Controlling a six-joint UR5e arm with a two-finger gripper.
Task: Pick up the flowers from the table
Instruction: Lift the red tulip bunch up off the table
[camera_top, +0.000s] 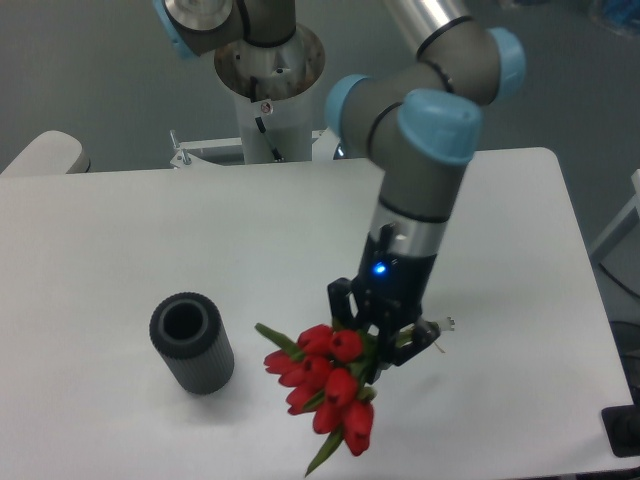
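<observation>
White table (120, 250) fills most of view, arm reaching over it from behind. Dark grey ribbed vase (191, 342) stands upright at left front, open mouth facing up, well apart from the bunch. Gripper (378, 335) clamped on the flowers (325, 385) at the stems; red buds hang down-left below jaws, above table, stem ends poke out right of the gripper.

One fixed camera — high, angled down across the table (120, 250) toward the arm's base (268, 75).
</observation>
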